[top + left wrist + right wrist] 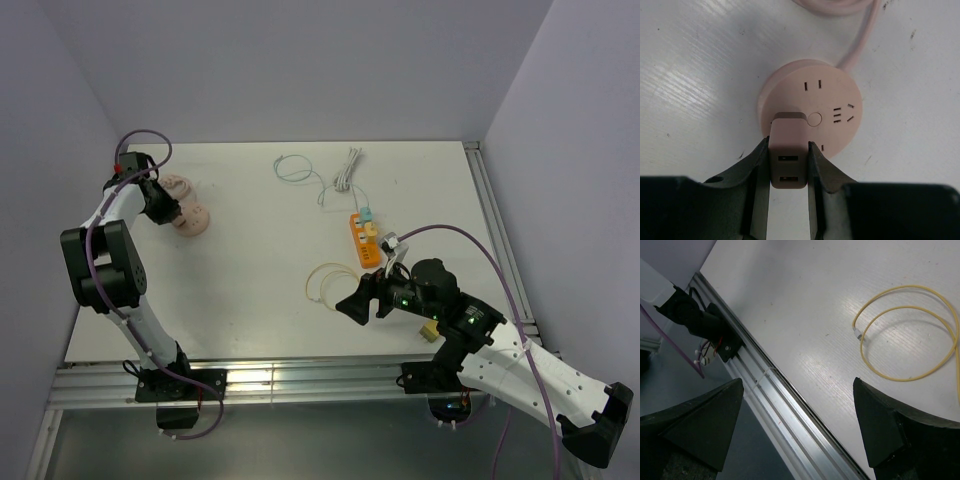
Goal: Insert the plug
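Observation:
A round pink socket hub lies on the white table, also in the top view. My left gripper is shut on a pink USB charger plug that stands against the hub's near edge; whether its prongs are seated is hidden. In the top view the left gripper sits at the hub, far left. My right gripper is open and empty, hovering over the table's front edge, seen in the top view near the middle front.
A yellow cable loop lies by the right gripper, also in the top view. An orange power strip with plugs, white cables and a thin green wire lie further back. The aluminium rail borders the front edge.

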{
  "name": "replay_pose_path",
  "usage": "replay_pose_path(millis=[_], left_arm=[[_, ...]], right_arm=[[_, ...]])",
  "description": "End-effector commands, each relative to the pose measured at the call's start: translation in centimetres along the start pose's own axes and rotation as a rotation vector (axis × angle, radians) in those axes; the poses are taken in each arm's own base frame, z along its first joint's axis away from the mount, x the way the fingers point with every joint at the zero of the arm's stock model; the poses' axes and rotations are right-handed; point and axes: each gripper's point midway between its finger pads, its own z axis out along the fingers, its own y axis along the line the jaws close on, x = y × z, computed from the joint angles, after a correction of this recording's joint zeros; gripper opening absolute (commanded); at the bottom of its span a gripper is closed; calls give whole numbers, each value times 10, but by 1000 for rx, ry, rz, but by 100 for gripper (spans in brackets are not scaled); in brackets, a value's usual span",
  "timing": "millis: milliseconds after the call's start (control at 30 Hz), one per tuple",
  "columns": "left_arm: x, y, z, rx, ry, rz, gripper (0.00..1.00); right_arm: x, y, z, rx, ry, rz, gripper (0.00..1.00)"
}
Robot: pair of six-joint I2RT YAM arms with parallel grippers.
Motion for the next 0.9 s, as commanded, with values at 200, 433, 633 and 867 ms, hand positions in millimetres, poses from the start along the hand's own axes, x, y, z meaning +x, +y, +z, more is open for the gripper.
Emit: replay_pose_path(millis=[200,433,633,867], left_arm=[[11,18,17,-78,54,12,0],[2,22,22,-166,78,130,0],[10,26,33,-184,127,204,0],[26,33,50,-184,196,267,0]], right_arm=[[-12,5,0,-11,-43,-27,97],[-13,5,0,-11,-45,-27,97],[-13,5,0,-12,-45,-27,97],[-12,5,0,-14,-42,-25,97]])
